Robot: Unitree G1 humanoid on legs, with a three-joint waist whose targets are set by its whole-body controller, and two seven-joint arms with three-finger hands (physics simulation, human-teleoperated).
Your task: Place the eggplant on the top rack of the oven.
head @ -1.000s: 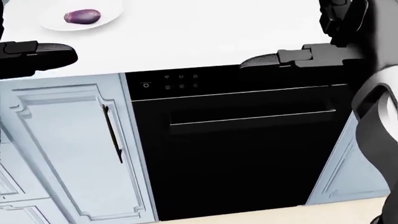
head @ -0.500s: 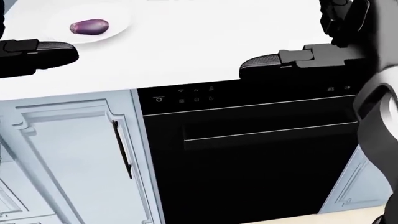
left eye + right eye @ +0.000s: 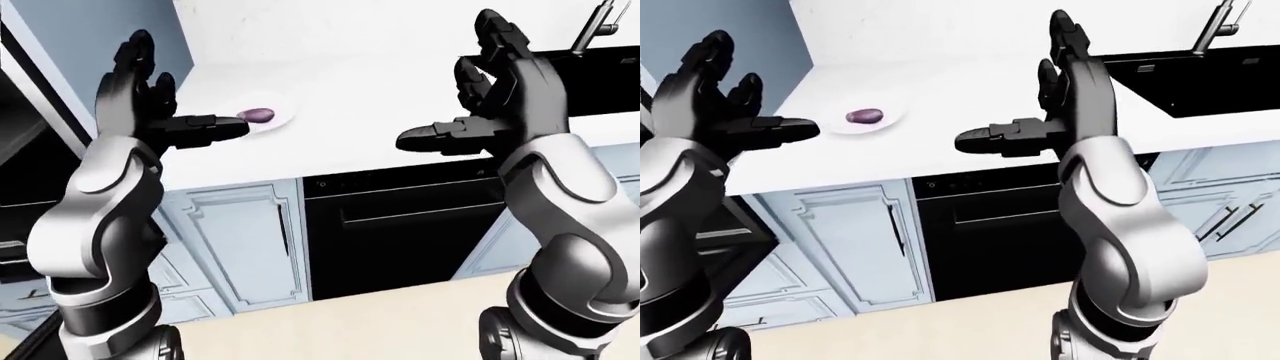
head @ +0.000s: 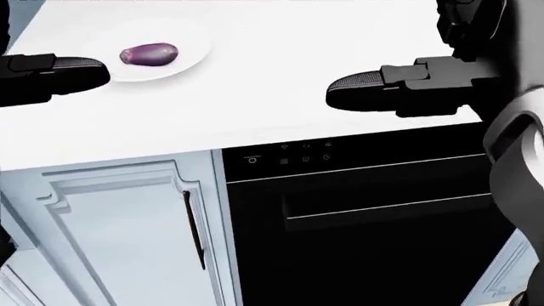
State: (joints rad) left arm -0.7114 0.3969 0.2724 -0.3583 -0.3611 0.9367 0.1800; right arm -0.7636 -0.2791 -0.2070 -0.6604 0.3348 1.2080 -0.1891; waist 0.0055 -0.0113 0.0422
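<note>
Nothing is done yet: the small purple eggplant lies on a white round plate on the white counter. Both hands, left and right, hover empty, fingers spread. The black oven remains closed.

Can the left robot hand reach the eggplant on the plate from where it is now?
No, the robot must come closer first. The left robot hand is open and empty, well short of the plate holding the eggplant; only bare white counter shows between them.
</note>
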